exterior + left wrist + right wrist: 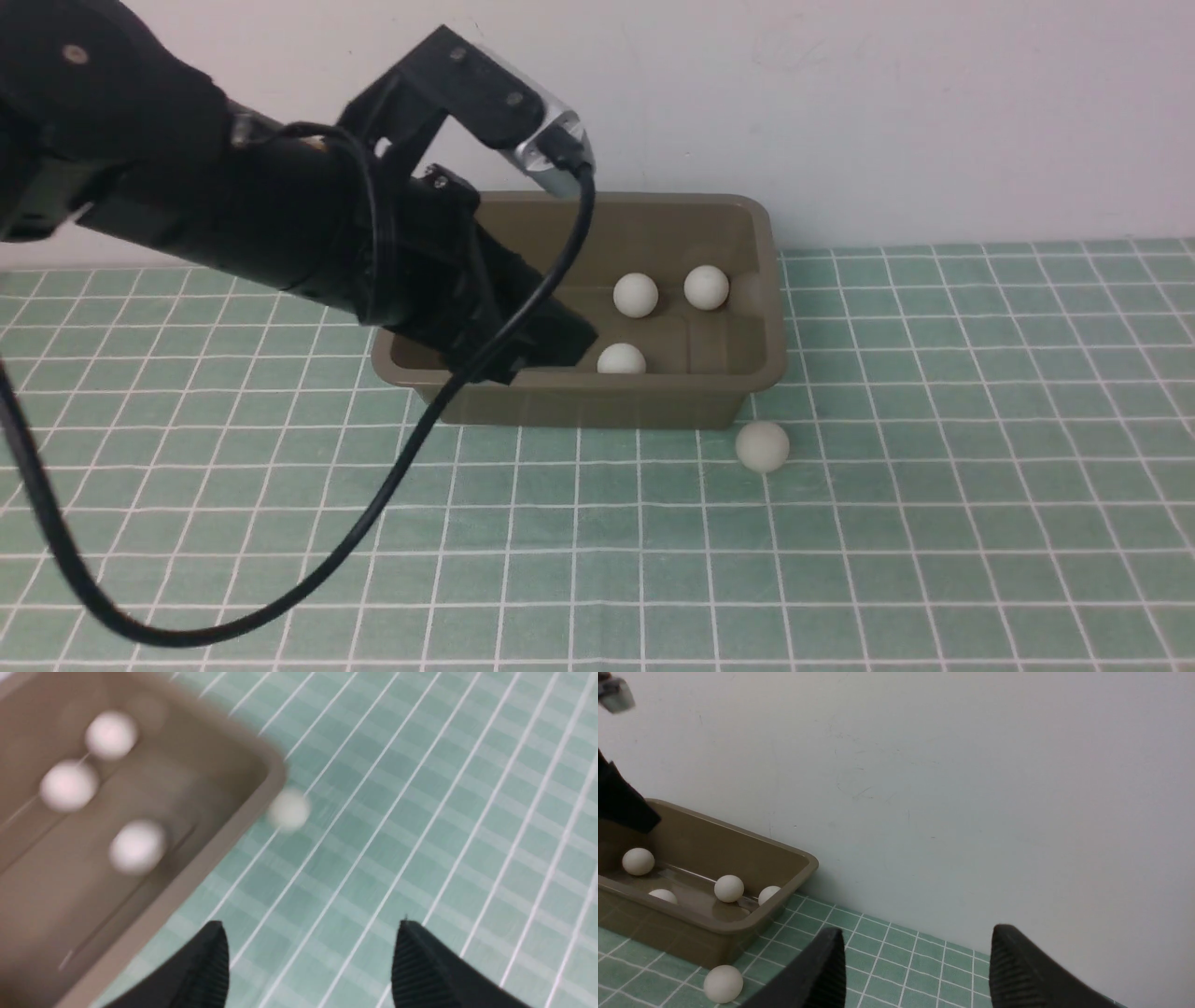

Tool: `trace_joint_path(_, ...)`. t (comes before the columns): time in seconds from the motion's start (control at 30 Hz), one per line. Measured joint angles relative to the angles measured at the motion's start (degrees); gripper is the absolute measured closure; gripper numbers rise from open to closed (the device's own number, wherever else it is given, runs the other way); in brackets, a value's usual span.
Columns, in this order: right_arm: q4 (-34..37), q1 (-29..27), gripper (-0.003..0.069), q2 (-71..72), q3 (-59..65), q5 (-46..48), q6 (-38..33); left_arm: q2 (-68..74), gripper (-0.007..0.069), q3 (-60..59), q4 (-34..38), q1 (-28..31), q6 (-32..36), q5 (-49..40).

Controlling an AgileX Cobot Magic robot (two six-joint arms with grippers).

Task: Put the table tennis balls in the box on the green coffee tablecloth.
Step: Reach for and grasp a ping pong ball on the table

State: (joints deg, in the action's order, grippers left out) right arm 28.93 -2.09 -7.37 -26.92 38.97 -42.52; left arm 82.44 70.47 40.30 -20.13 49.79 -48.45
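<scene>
The olive-brown box (728, 385) stands on the green coffee tablecloth (934, 485) against the wall. Three table tennis balls show inside it in the front view (636, 295) (706, 287) (621, 359). The right wrist view shows several inside, one further along (638, 861). Another ball (763, 445) lies on the cloth just outside the box's near right corner, also seen as ball (289, 809) and ball (723, 983). My left gripper (310, 933) hangs open and empty over the box's near edge, with its arm (280, 233) covering the box's left part. My right gripper (915, 952) is open and empty, right of the box.
A white wall (887, 112) rises directly behind the box. A black cable (280, 597) loops down from the left arm over the cloth at the front left. The left wrist view is blurred by motion.
</scene>
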Motion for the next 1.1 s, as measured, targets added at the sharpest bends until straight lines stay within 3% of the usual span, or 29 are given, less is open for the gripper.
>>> trace_joint_path(0.07, 2.1, 0.0, 0.0270, -1.9, 0.0, 0.0, -2.7, -1.4, 0.0209, 0.0, -4.7, 0.0, -3.7, -0.8)
trace_joint_path(0.17, 11.5, 0.0, 0.0270, -10.0, 0.0, 0.0, -12.1, -5.9, 0.0230, 0.0, -18.1, 0.0, -16.6, -2.5)
trace_joint_path(0.3, 23.9, 0.0, 0.0270, -21.1, -0.1, -0.2, -22.2, -9.3, 0.0230, 0.0, -24.8, 0.0, -24.3, -4.5)
trace_joint_path(0.43, 29.9, 0.0, 0.0270, -35.5, -2.6, 1.4, -29.0, -11.3, 0.0230, 0.0, -25.8, 0.0, -26.2, -5.8)
trace_joint_path(0.6, 34.0, 0.0, 0.0270, -54.5, -10.1, 5.6, -29.1, -12.3, 0.0230, 0.0, -24.4, 0.0, -26.6, -6.8)
trace_joint_path(0.87, 34.1, 0.9, 0.0237, -74.3, -21.6, 4.9, -28.9, -12.3, 0.0230, 0.0, -22.3, 0.0, -26.5, -6.8)
trace_joint_path(1.1, 32.0, 8.1, 0.0202, -82.5, -26.5, 1.6, -29.0, -12.3, 0.0230, 0.0, -22.3, 0.0, -26.5, -6.8)
